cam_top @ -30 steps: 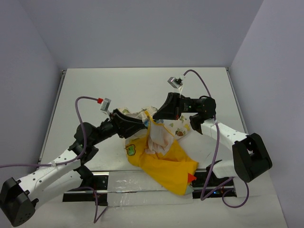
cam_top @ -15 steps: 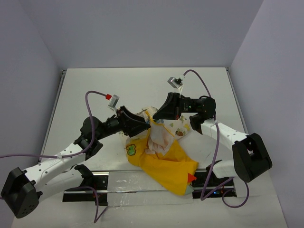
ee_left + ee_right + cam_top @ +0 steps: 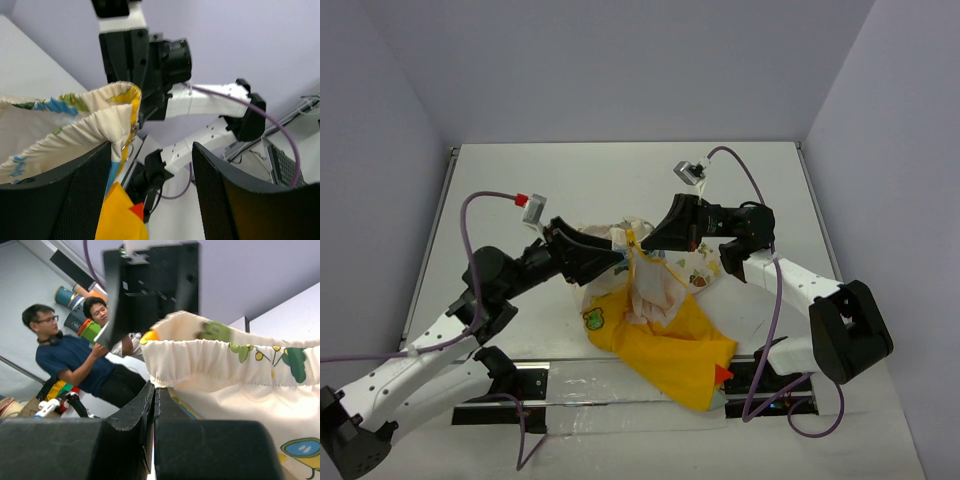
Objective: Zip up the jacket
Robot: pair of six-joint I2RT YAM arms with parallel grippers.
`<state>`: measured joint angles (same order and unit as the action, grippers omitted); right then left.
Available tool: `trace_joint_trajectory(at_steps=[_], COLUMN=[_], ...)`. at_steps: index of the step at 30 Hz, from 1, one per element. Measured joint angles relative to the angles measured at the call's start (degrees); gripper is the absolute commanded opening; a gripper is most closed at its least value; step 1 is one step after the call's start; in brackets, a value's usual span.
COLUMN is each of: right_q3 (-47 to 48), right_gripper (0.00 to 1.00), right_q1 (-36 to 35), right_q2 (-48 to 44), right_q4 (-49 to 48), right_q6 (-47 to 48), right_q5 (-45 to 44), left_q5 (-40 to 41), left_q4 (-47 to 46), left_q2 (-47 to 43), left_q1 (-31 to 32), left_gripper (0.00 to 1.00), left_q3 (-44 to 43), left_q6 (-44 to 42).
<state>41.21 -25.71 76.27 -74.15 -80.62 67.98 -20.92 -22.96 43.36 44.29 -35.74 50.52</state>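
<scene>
The small yellow cloth jacket [image 3: 670, 340] with cream cartoon-print fabric lies bunched on the white table [image 3: 520, 190]. The right gripper [image 3: 645, 245] pinches its raised hem [image 3: 200, 360]; the left gripper [image 3: 620, 262] hangs spread alongside. I reckon closing on loose cloth could yank it free.

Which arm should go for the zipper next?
Left, most likely. The left tool is open, and the zipper edge of the jacket sits just beyond its fingertips. The right tool is shut on the jacket, so it is busy.
</scene>
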Motion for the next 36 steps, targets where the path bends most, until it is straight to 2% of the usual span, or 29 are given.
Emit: trace_joint_trajectory(at_steps=[3, 7, 14, 19, 25, 36], right_q3=[0.0, 0.0, 0.0, 0.02, 0.04, 1.55], right_gripper=[0.0, 0.0, 0.0, 0.0, 0.0, 0.0], right_q1=[0.0, -0.01, -0.01, 0.0, 0.0, -0.01], right_q2=[0.0, 0.0, 0.0, 0.0, 0.0, 0.0], right_q4=[0.0, 0.02, 0.02, 0.02, 0.02, 0.02], right_q6=[-0.09, -0.09, -0.09, -0.09, -0.15, -0.15], right_q5=[-0.5, -0.48, -0.48, -0.46, -0.44, 0.41], left_q5=[2.19, 2.27, 2.65, -1.29, -4.57, -3.38], left_q4=[4.66, 5.26, 6.8, 6.13, 6.08, 7.59], left_q2=[-2.23, -2.19, -2.08, 0.54, 4.2, 4.79], left_q1=[0.04, 0.75, 2.33, 2.61, 2.91, 2.92], left_gripper=[0.69, 0.68, 0.69, 0.69, 0.74, 0.82], left_q3=[-3.66, -6.23, -4.56, -4.12, -4.01, -4.01], left_q6=[-0.91, -0.5, 0.35, 0.66, 0.86, -0.8])
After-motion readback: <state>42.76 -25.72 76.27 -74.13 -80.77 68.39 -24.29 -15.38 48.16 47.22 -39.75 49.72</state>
